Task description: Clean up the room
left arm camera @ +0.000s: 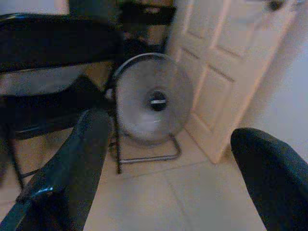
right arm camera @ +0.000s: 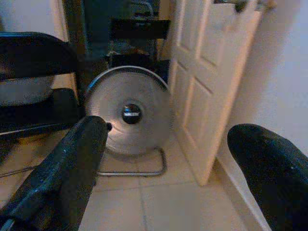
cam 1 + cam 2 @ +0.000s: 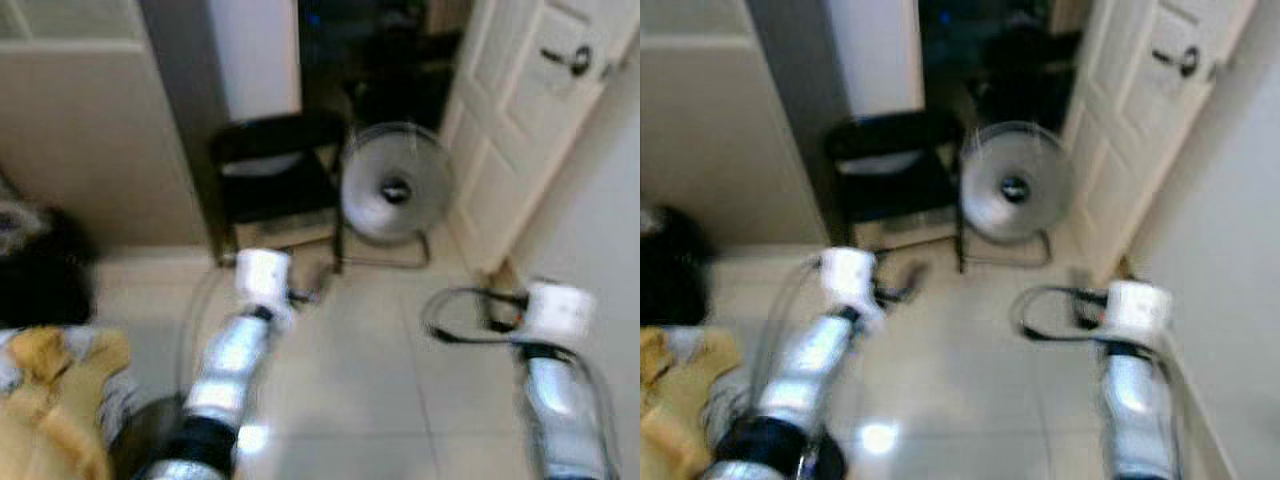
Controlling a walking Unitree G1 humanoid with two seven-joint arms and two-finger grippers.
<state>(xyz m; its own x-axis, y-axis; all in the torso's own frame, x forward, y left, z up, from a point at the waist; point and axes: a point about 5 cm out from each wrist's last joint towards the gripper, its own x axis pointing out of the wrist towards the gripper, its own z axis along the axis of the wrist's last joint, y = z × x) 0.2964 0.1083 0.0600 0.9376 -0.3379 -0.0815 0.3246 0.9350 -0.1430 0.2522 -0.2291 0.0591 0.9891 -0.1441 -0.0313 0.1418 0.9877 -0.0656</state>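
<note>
The head views are blurred. Both silver arms reach forward over a pale tiled floor (image 3: 360,380). My left gripper (image 1: 168,127) is open with nothing between its black fingers (image 1: 82,159); it faces a round grey floor fan (image 3: 395,185). My right gripper (image 2: 167,130) is open too, with nothing between its fingers (image 2: 72,163), and faces the same fan (image 2: 127,110). A yellow fabric heap (image 3: 50,400) lies at the lower left beside my left arm, with a dark bundle (image 3: 40,275) behind it.
A black folding chair (image 3: 275,165) stands left of the fan in front of a dark doorway. A white panelled door (image 3: 530,110) stands ajar to the right. A beige wall (image 3: 90,130) closes the left side, a white wall (image 3: 1240,250) the right.
</note>
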